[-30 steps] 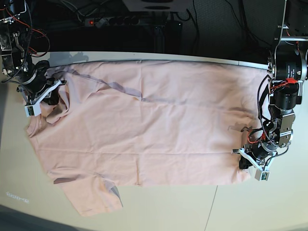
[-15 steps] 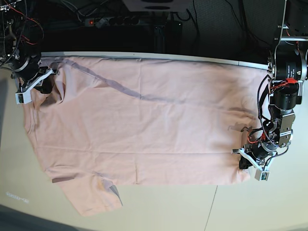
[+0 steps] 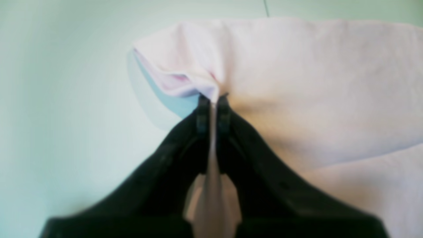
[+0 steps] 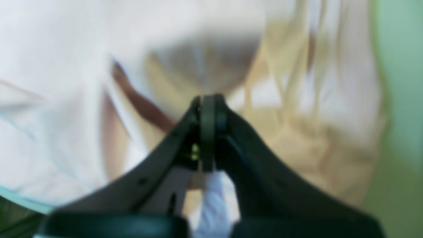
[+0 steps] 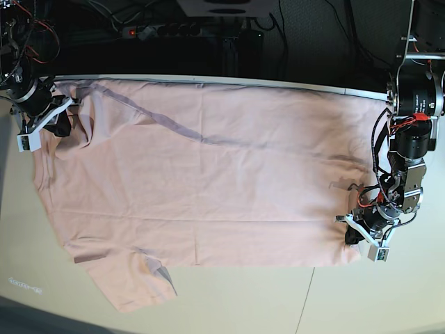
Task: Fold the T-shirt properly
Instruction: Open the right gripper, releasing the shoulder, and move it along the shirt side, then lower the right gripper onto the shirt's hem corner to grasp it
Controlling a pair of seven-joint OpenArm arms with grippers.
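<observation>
The pale pink T-shirt (image 5: 208,188) lies spread plain side up across the table, with one short sleeve (image 5: 135,282) sticking out at the front left. In the base view my left gripper (image 5: 356,235) sits at the shirt's front-right corner. The left wrist view shows this left gripper (image 3: 213,99) shut on a pinch of the T-shirt (image 3: 314,82). My right gripper (image 5: 59,118) is at the far-left corner, shut on the bunched cloth there. The right wrist view is blurred, with the right gripper (image 4: 208,102) closed against the T-shirt (image 4: 66,66).
The pale table (image 5: 375,299) has bare surface along its front and right. Its back edge (image 5: 278,83) runs just behind the shirt. Beyond it are a power strip (image 5: 160,30) and dark cables. The left arm's body (image 5: 414,139) stands at the right edge.
My right gripper has moved left and toward the table's back corner, dragging the shirt's far-left part out flatter. The left gripper and its corner have stayed still.
</observation>
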